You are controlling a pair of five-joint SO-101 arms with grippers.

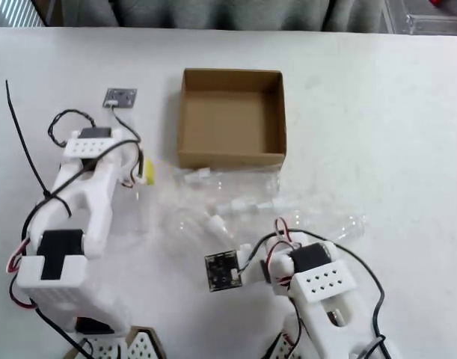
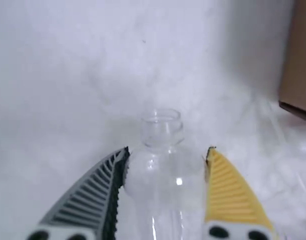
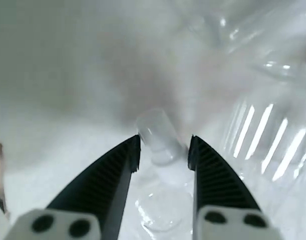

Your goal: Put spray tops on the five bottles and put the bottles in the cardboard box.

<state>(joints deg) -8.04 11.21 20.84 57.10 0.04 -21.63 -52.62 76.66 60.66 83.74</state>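
My left gripper [image 2: 165, 159] is shut on a clear bottle [image 2: 160, 170], with the grey and yellow fingers pressed against its shoulders. The bottle's neck is open and carries no spray top. In the high view the left arm [image 1: 90, 183] lies left of the cardboard box [image 1: 232, 153], which holds nothing. My right gripper [image 3: 164, 150] has its black fingers closed on a whitish spray top [image 3: 160, 137], low over the table. Several clear bottles [image 1: 239, 185] lie on their sides in front of the box, one of them beside the right gripper [image 3: 265, 142].
The right arm [image 1: 321, 283] sits at the table's front right, with its small black circuit board [image 1: 223, 271] beside it. A second small board [image 1: 120, 97] lies left of the box. Black cables [image 1: 22, 142] trail over the left side.
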